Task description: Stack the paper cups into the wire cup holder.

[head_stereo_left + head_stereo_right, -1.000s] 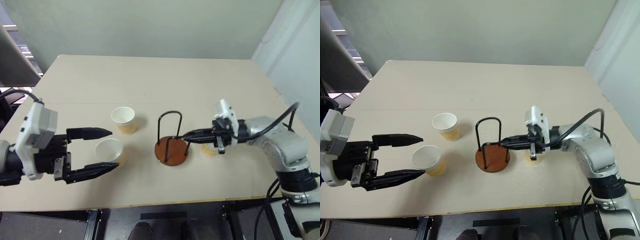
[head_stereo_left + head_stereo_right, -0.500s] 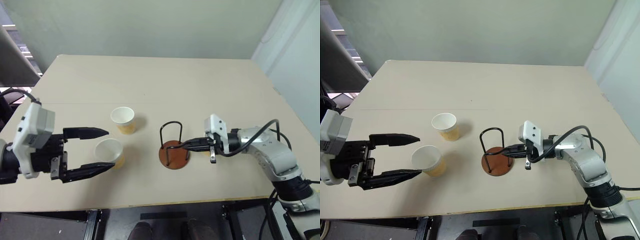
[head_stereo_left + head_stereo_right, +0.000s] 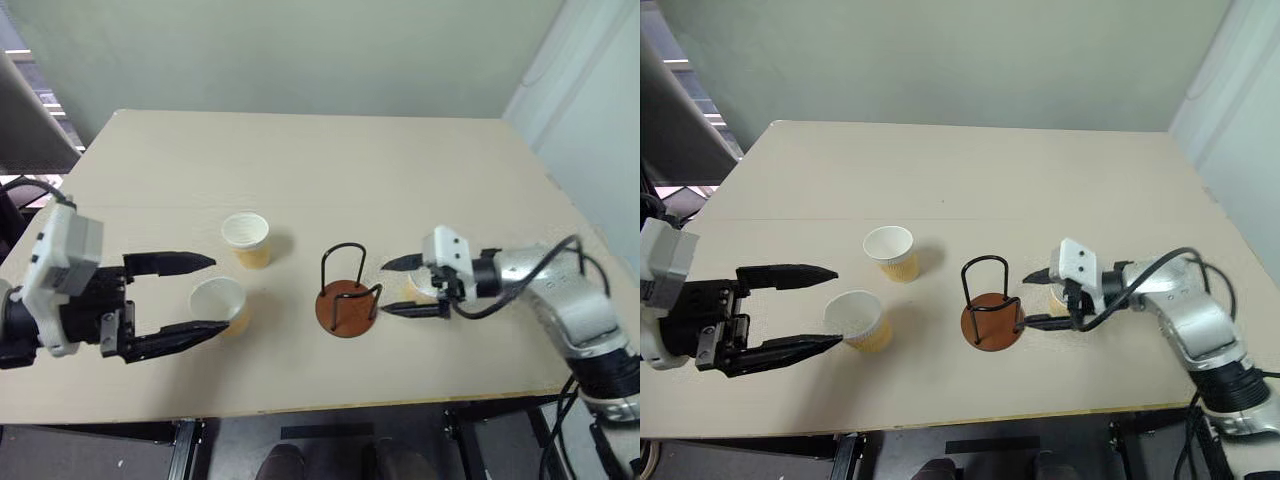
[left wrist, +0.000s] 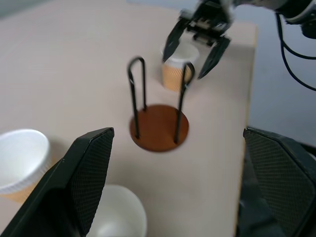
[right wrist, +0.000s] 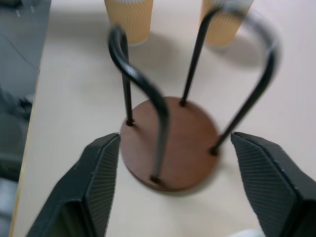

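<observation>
In the left eye view, a beige table (image 3: 300, 170) is seen from above. The wire cup holder (image 3: 345, 290) stands upright at the centre of the frame, its black hoops on a reddish-brown disc, with no cup inside it. One paper cup (image 3: 246, 240) stands upright left of centre, and a second cup (image 3: 220, 304) stands below it, toward the lower left. The left gripper (image 3: 200, 295) is seen at the lower left with its fingers spread wide on either side of that second cup; nothing is grasped. At the right of the frame the right gripper (image 3: 400, 287) is held just beside the holder, jaws parted and empty, and a third cup (image 3: 418, 288) is partly seen between its fingers.

In the right eye view the same layout is shown, with the holder (image 3: 989, 300) at centre.

In the left wrist view, the holder (image 4: 159, 106) is seen in mid-frame, the third cup (image 4: 177, 69) behind it at the top, and the right gripper (image 4: 195, 54) spread open around that cup. Two cups are seen at the lower left.

In the right wrist view, the holder (image 5: 170, 138) is seen close up between the parted fingers, with two cups at the top edge.
</observation>
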Robot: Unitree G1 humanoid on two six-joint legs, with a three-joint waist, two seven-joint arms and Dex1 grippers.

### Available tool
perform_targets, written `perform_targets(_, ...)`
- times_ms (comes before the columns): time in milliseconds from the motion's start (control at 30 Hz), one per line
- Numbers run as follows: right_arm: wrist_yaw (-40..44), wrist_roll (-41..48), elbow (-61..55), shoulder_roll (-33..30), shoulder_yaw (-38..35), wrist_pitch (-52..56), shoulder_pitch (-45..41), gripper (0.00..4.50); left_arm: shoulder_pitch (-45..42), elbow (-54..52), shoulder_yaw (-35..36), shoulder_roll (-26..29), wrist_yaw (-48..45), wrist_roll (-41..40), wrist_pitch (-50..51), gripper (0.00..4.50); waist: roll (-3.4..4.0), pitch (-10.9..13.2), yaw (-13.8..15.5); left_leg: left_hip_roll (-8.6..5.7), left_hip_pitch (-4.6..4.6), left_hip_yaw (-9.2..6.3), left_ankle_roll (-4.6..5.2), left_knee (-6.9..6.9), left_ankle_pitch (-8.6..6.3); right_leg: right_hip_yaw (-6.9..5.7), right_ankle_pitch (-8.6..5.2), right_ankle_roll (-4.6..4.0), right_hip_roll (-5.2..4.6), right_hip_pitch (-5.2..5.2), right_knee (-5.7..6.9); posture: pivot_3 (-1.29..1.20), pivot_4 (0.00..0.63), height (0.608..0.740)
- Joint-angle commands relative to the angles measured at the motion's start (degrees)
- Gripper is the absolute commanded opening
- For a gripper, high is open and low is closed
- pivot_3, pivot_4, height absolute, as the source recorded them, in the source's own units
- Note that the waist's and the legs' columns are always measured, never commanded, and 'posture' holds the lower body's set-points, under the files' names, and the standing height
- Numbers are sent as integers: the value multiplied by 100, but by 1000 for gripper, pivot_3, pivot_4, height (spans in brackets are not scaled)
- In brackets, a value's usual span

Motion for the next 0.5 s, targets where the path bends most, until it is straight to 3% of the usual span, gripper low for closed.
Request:
perform_targets(33, 158, 324, -403, -344, -525, 106, -136, 3639, -186, -157, 358, -332, 502, -376, -198, 4500, -2, -1, 3, 2, 0, -2, 0, -1, 0, -1, 0, -1, 1, 1, -1, 0, 150, 740)
perform_targets(267, 310, -66, 65, -1192, -546, 49, 422, 3639, -206, -514, 323, -554, 1214, -912, -181, 4500, -4, -2, 36, 1, 2, -3, -2, 2, 1, -1, 0, 1, 1, 15, -18, 0, 150, 740)
perform_targets(500, 88, -569, 180, -974, -40, -20, 321, 3639, -301, -895, 164, -513, 2141, -1474, -225, 4500, -2, -1, -7, 6, 18, 8, -2, -3, 1, 5, 5, 9, 7, 19, -14, 0, 150, 740)
